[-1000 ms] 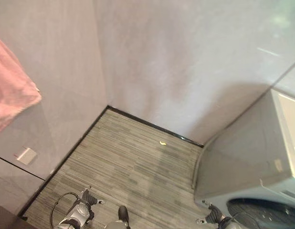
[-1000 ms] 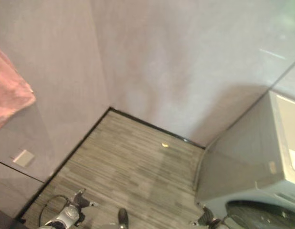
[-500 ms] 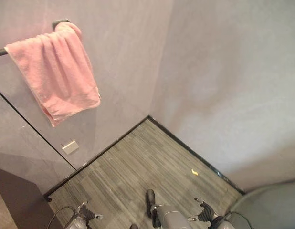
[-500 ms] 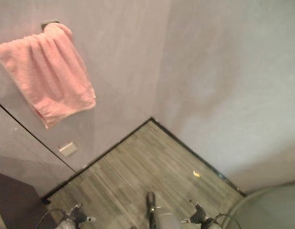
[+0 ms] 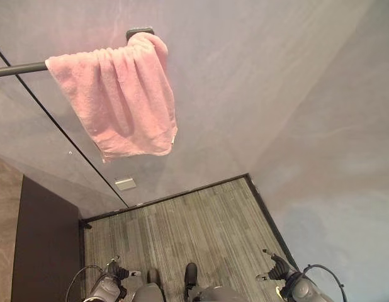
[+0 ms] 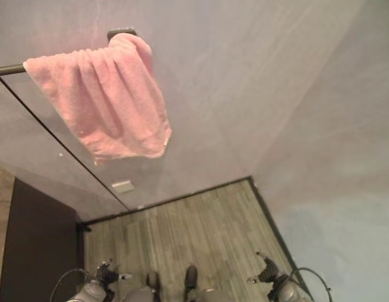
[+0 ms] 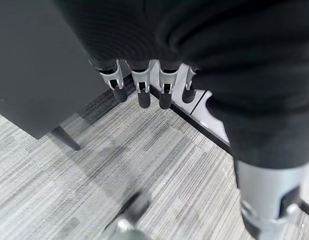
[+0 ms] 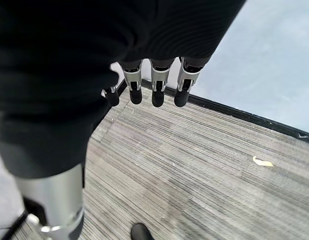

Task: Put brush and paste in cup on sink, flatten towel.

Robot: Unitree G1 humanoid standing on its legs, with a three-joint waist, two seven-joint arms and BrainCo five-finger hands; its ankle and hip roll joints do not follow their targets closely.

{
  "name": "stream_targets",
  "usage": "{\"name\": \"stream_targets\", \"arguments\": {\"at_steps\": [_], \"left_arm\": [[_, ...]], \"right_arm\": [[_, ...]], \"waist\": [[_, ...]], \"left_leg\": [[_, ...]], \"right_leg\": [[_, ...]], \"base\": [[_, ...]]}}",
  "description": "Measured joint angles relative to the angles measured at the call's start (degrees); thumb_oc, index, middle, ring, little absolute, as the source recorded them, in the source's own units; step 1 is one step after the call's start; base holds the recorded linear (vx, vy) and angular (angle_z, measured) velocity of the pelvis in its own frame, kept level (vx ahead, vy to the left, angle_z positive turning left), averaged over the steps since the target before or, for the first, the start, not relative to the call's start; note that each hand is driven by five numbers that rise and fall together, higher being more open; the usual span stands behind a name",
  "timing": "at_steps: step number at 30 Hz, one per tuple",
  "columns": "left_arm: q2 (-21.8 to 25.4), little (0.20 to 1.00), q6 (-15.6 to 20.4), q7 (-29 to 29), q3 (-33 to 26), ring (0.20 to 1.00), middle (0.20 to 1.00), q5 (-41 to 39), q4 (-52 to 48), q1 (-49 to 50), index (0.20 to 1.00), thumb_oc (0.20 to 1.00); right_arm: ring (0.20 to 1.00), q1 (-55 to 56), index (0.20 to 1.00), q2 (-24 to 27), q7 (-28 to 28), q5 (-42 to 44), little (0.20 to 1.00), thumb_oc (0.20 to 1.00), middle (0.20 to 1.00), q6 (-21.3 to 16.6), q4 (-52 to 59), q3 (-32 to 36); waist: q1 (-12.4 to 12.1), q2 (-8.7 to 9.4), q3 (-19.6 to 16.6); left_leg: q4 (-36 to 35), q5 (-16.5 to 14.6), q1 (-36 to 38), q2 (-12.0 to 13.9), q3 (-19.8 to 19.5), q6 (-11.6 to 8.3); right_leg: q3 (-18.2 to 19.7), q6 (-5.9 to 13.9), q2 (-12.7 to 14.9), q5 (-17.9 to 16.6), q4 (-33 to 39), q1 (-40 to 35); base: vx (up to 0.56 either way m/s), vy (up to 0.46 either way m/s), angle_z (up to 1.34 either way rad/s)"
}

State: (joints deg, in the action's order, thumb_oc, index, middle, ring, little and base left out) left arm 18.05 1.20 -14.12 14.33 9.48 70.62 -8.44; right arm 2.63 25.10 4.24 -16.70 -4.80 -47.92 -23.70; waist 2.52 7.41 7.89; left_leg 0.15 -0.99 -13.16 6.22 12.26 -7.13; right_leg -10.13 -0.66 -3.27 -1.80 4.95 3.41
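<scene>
A pink towel [image 5: 119,100] hangs bunched over the end of a dark rail [image 5: 18,68] on the grey wall, at the upper left of the eye views. My left hand [image 5: 116,275] hangs low at the bottom left, far below the towel. In the left wrist view its fingers [image 7: 143,92] are straight over the striped floor and hold nothing. My right hand [image 5: 277,269] hangs at the bottom right. Its fingers [image 8: 157,87] are straight too, with nothing in them.
A dark cabinet [image 5: 43,245] stands against the wall at the lower left, and its side [image 7: 39,75] is close to my left hand. A small white plate [image 5: 125,184] sits on the wall below the towel. A yellow scrap [image 8: 263,161] lies on the grey striped floor [image 5: 194,220].
The camera has turned left: the towel and rail have shifted right into fuller view, and the white machine on the right has left the picture. Both hands stay low.
</scene>
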Motion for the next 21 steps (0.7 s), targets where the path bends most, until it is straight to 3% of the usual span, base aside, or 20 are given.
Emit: {"name": "stream_targets", "arguments": {"at_steps": [2, 3, 5, 8, 9, 10, 11, 13, 14, 15, 17, 18, 19, 21], "left_arm": [[0.49, 1.0, -0.14, -0.52, -0.04, 1.0, 1.0, 0.07, 0.36, 0.23, 1.0, 1.0], [0.74, 1.0, -0.14, -0.59, -0.11, 1.0, 1.0, 0.07, 0.27, 0.53, 1.0, 1.0], [0.84, 1.0, -0.11, -0.65, -0.24, 1.0, 1.0, 0.14, 0.1, 1.24, 1.0, 1.0], [0.83, 1.0, -0.02, -0.7, -0.29, 1.0, 1.0, 0.6, 0.14, 1.75, 1.0, 1.0], [0.41, 1.0, 0.02, -0.75, -0.32, 1.0, 1.0, 0.66, 0.19, 1.93, 1.0, 1.0], [-0.2, 1.0, -0.02, -0.74, -0.25, 1.0, 1.0, 0.66, 0.24, 2.33, 1.0, 1.0], [0.08, 1.0, -0.05, -0.81, -0.21, 1.0, 1.0, 0.67, 0.13, 2.63, 1.0, 1.0], [-0.33, 1.0, -0.02, -0.74, 0.11, 1.0, 1.0, 0.7, -0.37, 2.41, 1.0, 1.0], [-0.47, 1.0, 0.01, -0.72, 0.73, 1.0, 1.0, 0.76, -0.59, 2.99, 1.0, 1.0], [-0.15, 1.0, -0.02, -0.81, 0.69, 1.0, 1.0, 0.83, -1.22, 3.2, 1.0, 1.0], [1.23, 1.0, -0.05, -0.82, 0.84, 1.0, 1.0, 2.01, -3.53, 3.95, 1.0, 1.0], [1.97, 1.0, -0.03, -0.84, 1.61, 1.0, 1.0, 2.32, -4.39, 3.87, 1.0, 1.0], [2.4, 1.0, 0.04, -0.82, 2.03, 1.0, 1.0, 2.57, -4.48, 3.6, 1.0, 1.0], [2.31, 1.0, 0.35, -0.81, 1.95, 1.0, 1.0, 2.86, -4.3, 3.53, 1.0, 1.0]], "right_arm": [[1.0, -0.19, 1.0, 0.11, -0.08, -1.79, 1.0, 1.0, 1.0, -0.02, 0.87, -2.0], [1.0, -0.39, 1.0, 0.15, -0.09, -2.33, 1.0, 1.0, 1.0, -0.08, 1.67, -2.49], [1.0, -0.1, 1.0, 0.36, -0.11, -3.0, 1.0, 1.0, 1.0, -0.15, 2.99, -2.49], [1.0, 1.06, 1.0, 0.58, -0.28, -3.92, 1.0, 1.0, 1.0, -0.21, 3.4, -2.1], [1.0, 1.59, 1.0, 0.5, -0.48, -4.43, 1.0, 1.0, 1.0, -0.38, 2.58, -1.17], [1.0, 2.2, 1.0, 1.19, -0.57, -4.44, 1.0, 1.0, 1.0, -0.2, 2.96, -1.19], [1.0, 2.7, 1.0, 0.66, -0.61, -4.44, 1.0, 1.0, 1.0, -0.1, 2.98, -1.18], [1.0, 2.79, 1.0, 0.7, -0.6, -4.44, 1.0, 1.0, 1.0, -0.1, 4.64, -0.13], [1.0, 3.08, 1.0, 1.12, -0.54, -4.4, 1.0, 1.0, 1.0, -0.09, 5.67, 0.21], [1.0, 3.22, 1.0, 1.13, -0.52, -4.38, 1.0, 1.0, 1.0, -0.08, 6.57, 0.21], [1.0, 4.0, 1.0, 1.2, -0.45, -4.2, 1.0, 1.0, 1.0, -0.3, 10.3, 1.35], [1.0, 4.39, 1.0, 0.99, -0.36, -3.63, 1.0, 1.0, 1.0, -0.33, 11.5, 2.78], [1.0, 4.8, 1.0, 0.72, 0.3, -2.45, 1.0, 1.0, 1.0, -0.36, 11.61, 3.68], [1.0, 6.1, 1.0, 0.74, 0.34, 1.41, 1.0, 1.0, 1.0, -1.35, 13.0, 5.94]], "waist": [[-0.07, -0.34, 0.08], [-0.15, -0.5, 0.16], [0.36, -1.25, -0.31], [0.68, -2.5, -1.68], [1.31, -3.34, -1.93], [1.3, -4.87, -2.62], [1.3, -4.46, -2.71], [1.42, -5.88, -1.59], [1.42, -6.84, -1.42], [1.41, -6.7, -1.55], [1.42, -5.04, -2.07], [2.01, -5.31, -1.78], [3.18, -5.04, -1.94], [2.64, -5.71, -1.67]], "left_leg": [[-5.23, 5.62, -1.0, 3.69, 1.02, -0.94], [-5.37, 6.75, -1.16, 5.16, 0.85, -1.12], [-4.52, 7.71, -0.42, 5.54, 1.3, -0.59], [-4.17, 8.09, 1.23, 3.11, 0.83, 0.17], [-1.35, 7.83, 2.23, -0.47, 1.13, 4.84], [-1.48, 7.85, 2.61, -0.73, 1.1, 6.02], [-1.29, 7.49, 3.6, -1.74, 1.47, 7.21], [-1.37, 5.26, 5.62, -2.19, 2.51, 9.93], [-1.61, 4.41, 6.87, -1.74, 2.56, 10.01], [-1.41, 3.47, 7.52, -2.57, 2.56, 10.34], [-1.14, 2.13, 8.52, -6.3, 1.73, 12.51], [-1.54, 2.45, 8.78, -7.2, 0.23, 12.53], [-1.91, 2.4, 9.51, -8.22, -2.7, 11.78], [-3.39, 2.66, 10.92, -8.75, -4.43, 10.61]], "right_leg": [[-0.1, 0.7, -1.13, 0.31, -0.03, -1.7], [0.31, 0.62, -1.53, 0.6, -0.03, -2.71], [0.53, 0.31, -1.79, 2.23, -0.03, -4.8], [1.81, 0.34, -1.66, 3.07, -0.07, -6.19], [1.85, 1.02, -0.61, 3.85, -0.24, -7.79], [2.12, 1.28, -1.01, 4.03, -1.02, -7.85], [2.5, 1.38, -0.25, 4.8, -2.57, -7.81], [2.41, 3.02, 0.81, 6.64, -11.85, -5.01], [2.4, 3.71, 1.73, 8.62, -20.13, -2.04], [2.28, 3.51, 3.18, 10.54, -24.68, -0.18], [4.8, 5.36, 7.37, 12.77, -36.45, 5.26], [8.02, 6.22, 6.08, 14.45, -40.24, 7.46], [12.73, 5.89, 3.08, 14.92, -38.82, 8.33], [11.34, 5.23, 3.21, 15.15, -30.97, 8.91]], "base": [[0.25, 0.163, -0.05], [0.27, 0.22, -0.26], [0.21, 0.192, -0.17], [0.22, 0.25, -0.13], [0.17, 0.253, -0.11], [0.22, 0.352, -0.07], [0.2, 0.378, -0.14], [0.07, 0.192, -0.14], [0.05, 0.15, -0.11], [0.19, 0.245, -0.04], [0.18, 0.147, 0.23], [0.18, 0.04, 0.95], [0.24, 0.004, 0.98], [0.2, -0.049, 0.61]]}}
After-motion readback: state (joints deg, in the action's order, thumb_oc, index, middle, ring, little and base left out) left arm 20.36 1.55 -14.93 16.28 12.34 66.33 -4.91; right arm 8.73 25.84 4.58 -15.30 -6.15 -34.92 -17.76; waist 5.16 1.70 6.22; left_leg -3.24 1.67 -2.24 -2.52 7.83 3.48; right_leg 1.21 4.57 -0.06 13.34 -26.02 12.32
